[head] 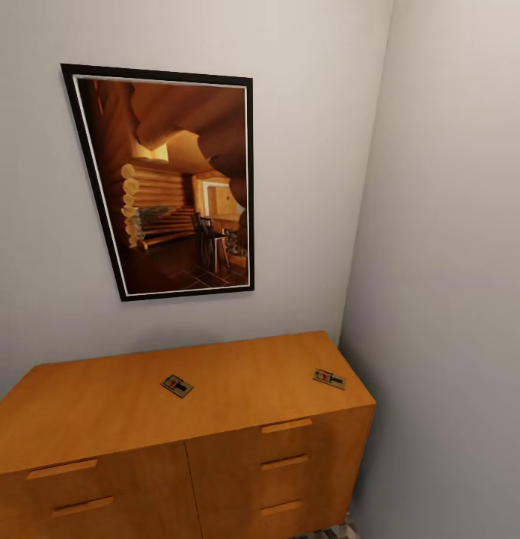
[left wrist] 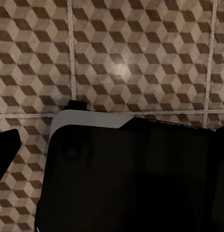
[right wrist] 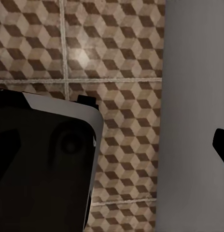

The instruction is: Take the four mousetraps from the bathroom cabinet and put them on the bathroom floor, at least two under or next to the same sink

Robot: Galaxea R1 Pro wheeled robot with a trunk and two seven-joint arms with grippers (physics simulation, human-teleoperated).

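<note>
1. Orange-brown wood across the lower head view: the cabinet [head: 215,449], low and wide, set in a corner between a grey back wall [head: 312,187] and a grey side wall [head: 454,299].
2. Flat drawer and door fronts with slim handles [head: 286,426] facing the camera.
3. Two mousetraps lying flat on the cabinet top, well apart: the left mousetrap [head: 176,385] near the middle, the right mousetrap [head: 329,379] close to the right end.
4. Tan boards with dark wire and a red mark on each; finer detail too small to tell.
5. Above the cabinet, hung on the back wall, a black-framed picture [head: 170,180] of a log-cabin interior.
6. Sliver of patterned tile at the cabinet's lower right corner in the head view.
7. Left wrist view: cube-patterned bathroom floor [left wrist: 117,58] with pale grout lines, plus the robot's dark, white-edged base [left wrist: 131,179] over it.
8. Right wrist view: same tiles [right wrist: 117,72], the same dark base [right wrist: 39,164], and a grey wall [right wrist: 194,96] alongside.
9. Left hand and right hand: apart or together, cannot tell.
</note>
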